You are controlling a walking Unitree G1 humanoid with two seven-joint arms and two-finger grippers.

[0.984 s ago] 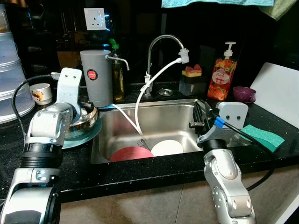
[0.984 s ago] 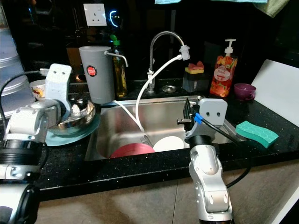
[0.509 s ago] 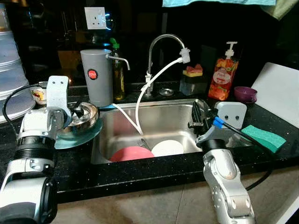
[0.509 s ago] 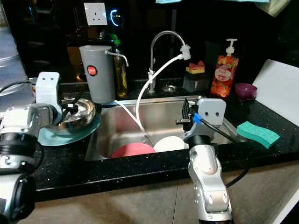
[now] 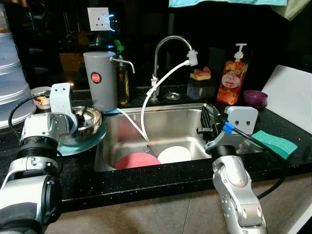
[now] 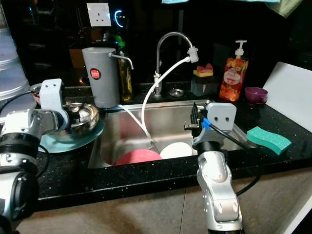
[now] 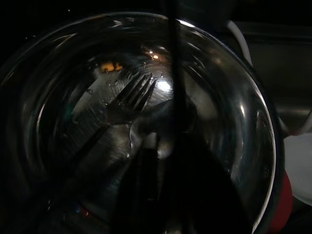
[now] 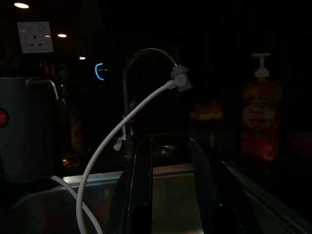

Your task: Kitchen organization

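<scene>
A steel bowl (image 5: 92, 124) rests on a teal plate (image 5: 83, 144) on the counter left of the sink (image 5: 170, 122). My left gripper (image 5: 81, 117) reaches into this bowl from the left. In the left wrist view a fork (image 7: 130, 95) and a spoon (image 7: 163, 124) lie on the bowl's bottom (image 7: 229, 112). A red plate (image 5: 136, 160) and a white plate (image 5: 174, 154) lie in the sink. My right gripper (image 5: 207, 118) hovers open over the sink's right edge, holding nothing, with its fingers (image 8: 142, 185) pointing at the tap (image 8: 146, 56).
A grey water dispenser (image 5: 100, 80) and an oil bottle (image 5: 122, 78) stand behind the bowl. A white hose (image 5: 161, 87) hangs from the tap into the sink. On the right are a soap bottle (image 5: 232, 80), a purple bowl (image 5: 254, 97), a green sponge (image 5: 274, 144) and a white board (image 5: 292, 95).
My left wrist has dropped and drawn back to the left, and its gripper now sits lower in the steel bowl. The right arm has not moved.
</scene>
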